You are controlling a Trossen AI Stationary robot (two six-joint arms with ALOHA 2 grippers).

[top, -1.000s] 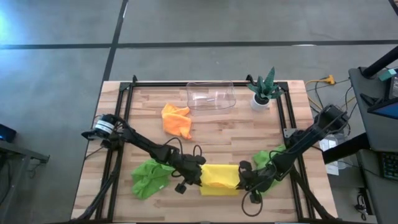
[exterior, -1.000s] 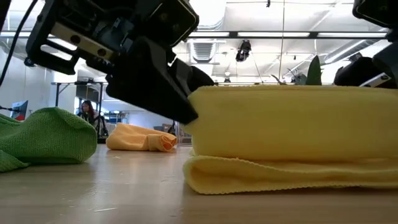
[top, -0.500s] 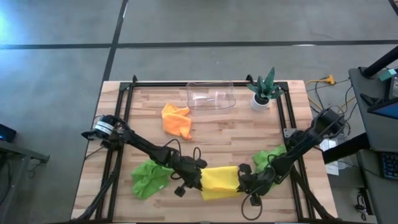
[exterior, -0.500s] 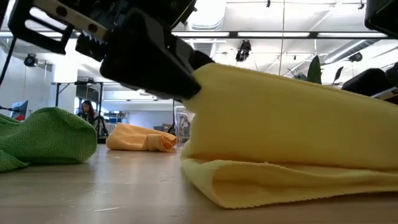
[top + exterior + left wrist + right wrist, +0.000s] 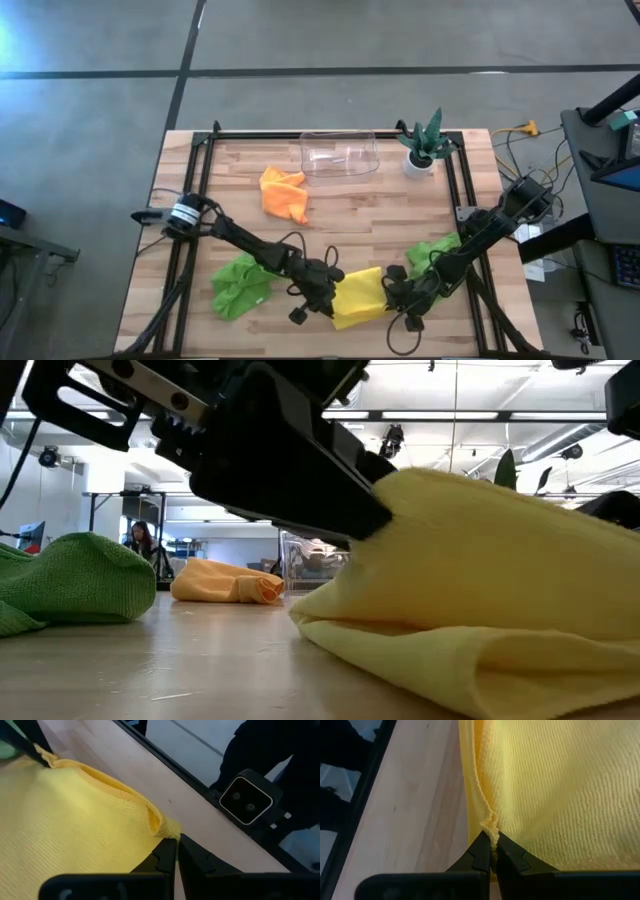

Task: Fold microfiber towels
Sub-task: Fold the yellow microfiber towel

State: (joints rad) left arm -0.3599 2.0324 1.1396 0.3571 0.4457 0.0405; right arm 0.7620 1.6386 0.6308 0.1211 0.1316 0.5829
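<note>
The yellow towel (image 5: 362, 296) lies bunched near the table's near edge between both grippers; it fills the lower right of the low view (image 5: 480, 610). My left gripper (image 5: 326, 302) is shut on its left side, my right gripper (image 5: 391, 297) shut on its right side. One lime green towel (image 5: 240, 284) lies crumpled at the left, the other (image 5: 436, 251) under my right arm. The orange towel (image 5: 284, 193) lies crumpled farther back. My left gripper pinches a corner of the yellow towel's edge (image 5: 169, 829) between its two fingertips, coming from the table's left, slanting down. That side is raised off the table (image 5: 400, 490), and the cloth slopes down from it onto a folded layer (image 5: 400, 645) on the table. My right gripper pinches the towel's hemmed edge (image 5: 490, 831) between its two fingertips, coming from the table's right. The edge puckers at the fingertips. The cloth beyond them lies spread and slack.
A clear plastic container (image 5: 338, 154) and a spiky green plant in a white pot (image 5: 424, 143) stand at the far edge. A black frame (image 5: 200, 180) runs along the table's sides. A small camera (image 5: 245, 802) sits at the near edge, close to the towel.
Both grippers are shut on the yellow towel; the left has moved toward the near edge, the right has come down. The left has also gone right. The towel's upper layer has come down on the right and been drawn nearer over the lower layer. The towel now looks narrower and skewed.
</note>
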